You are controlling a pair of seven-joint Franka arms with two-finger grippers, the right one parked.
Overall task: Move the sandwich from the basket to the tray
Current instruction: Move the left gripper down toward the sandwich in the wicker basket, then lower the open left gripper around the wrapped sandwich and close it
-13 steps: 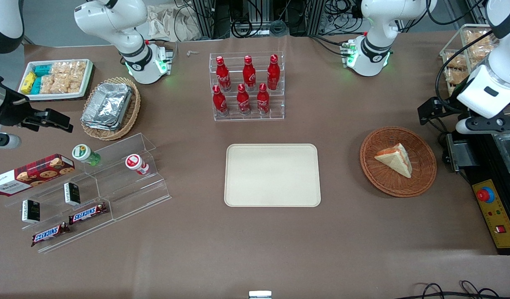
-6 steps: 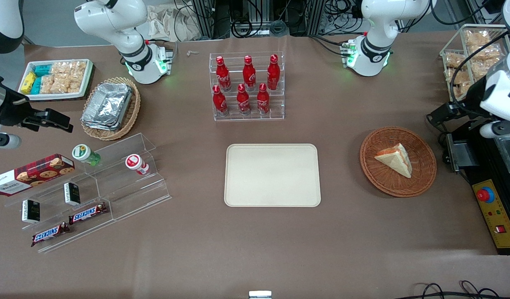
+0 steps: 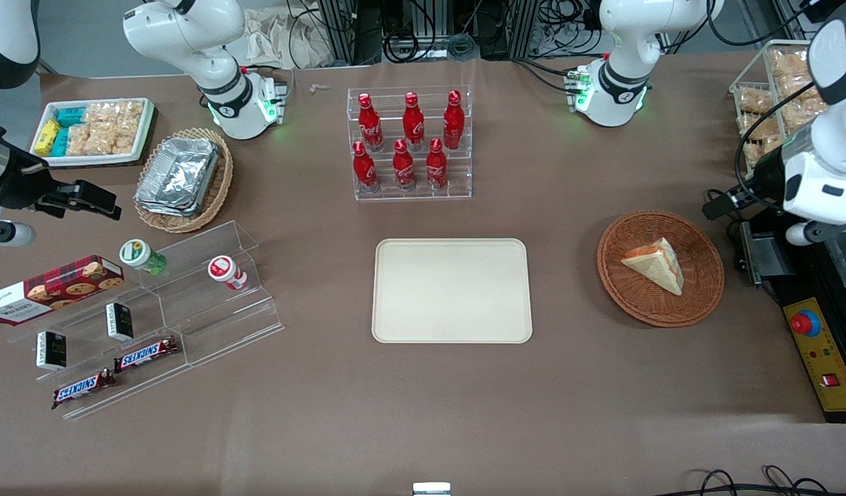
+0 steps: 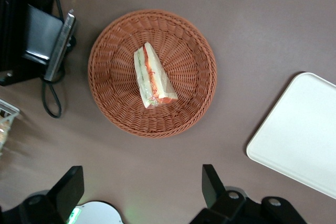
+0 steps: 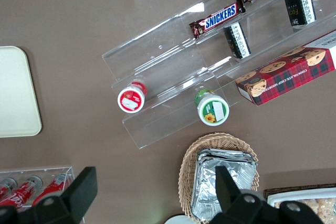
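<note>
The sandwich [image 3: 654, 265], a white bread wedge with an orange-red and green filling stripe [image 4: 153, 77], lies in the round reddish-brown wicker basket [image 3: 616, 241] [image 4: 194, 51]. The cream-beige tray [image 3: 452, 290] [image 4: 302, 129] sits bare at mid-table, beside the basket toward the parked arm's end. My left gripper [image 3: 720, 204] [image 4: 139, 187] hangs above the table just off the basket's rim, toward the working arm's end and slightly farther from the front camera than the sandwich. Its fingers [image 4: 210, 182] stand wide apart, open, with nothing between them.
A black device [image 3: 760, 255] and a yellow control box with a red button [image 3: 805, 322] stand beside the basket at the working arm's end. A rack of snack bags [image 3: 774, 103] sits farther back. A clear rack of red bottles [image 3: 409, 141] stands farther from the camera than the tray.
The working arm's wrist swung out toward the table end, then came back lower, bringing the gripper a little nearer the front camera. Sandwich, basket and tray have not moved.
</note>
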